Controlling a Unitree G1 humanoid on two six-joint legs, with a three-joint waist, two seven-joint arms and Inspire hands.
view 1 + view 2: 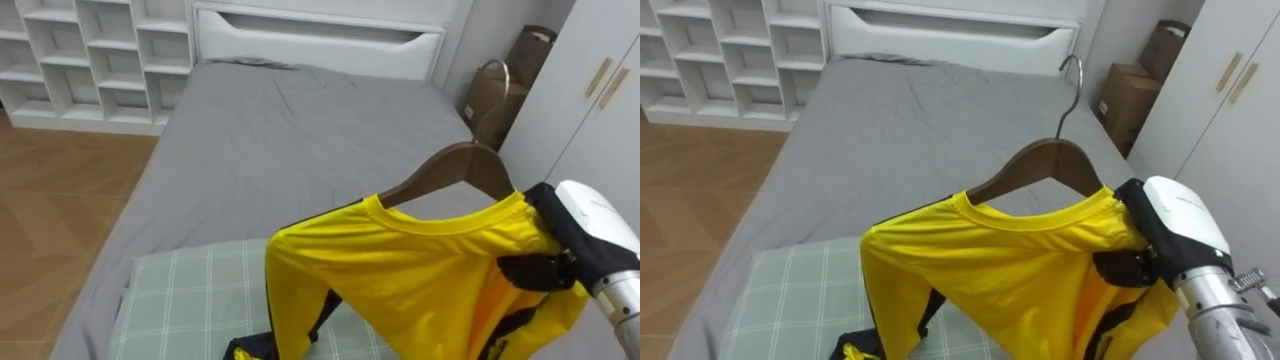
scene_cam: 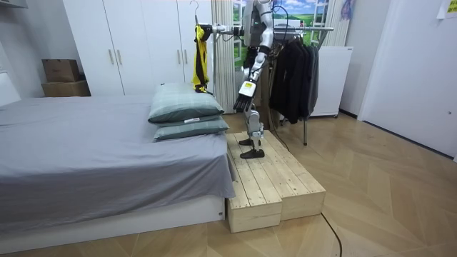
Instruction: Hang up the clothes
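Note:
A yellow shirt (image 1: 1000, 270) with dark trim hangs on a brown wooden hanger (image 1: 1050, 160) whose metal hook (image 1: 1072, 75) points up. My right hand (image 1: 1135, 265) is shut on the hanger's end through the shirt's shoulder, holding it out over the pillows. In the room view I stand on a wooden platform (image 2: 271, 185) beside the bed, with the shirt (image 2: 201, 53) held out toward the room view's left. My left hand (image 2: 243, 101) hangs at my side with relaxed fingers. Behind me a clothes rack (image 2: 314, 29) carries dark garments (image 2: 293, 71).
A grey bed (image 1: 280, 130) stretches ahead, with two green checked pillows (image 2: 186, 103) stacked at its near end. White cube shelves (image 1: 90, 60) stand at the far left, cardboard boxes (image 1: 495, 100) and white wardrobe doors (image 1: 590, 90) at the right.

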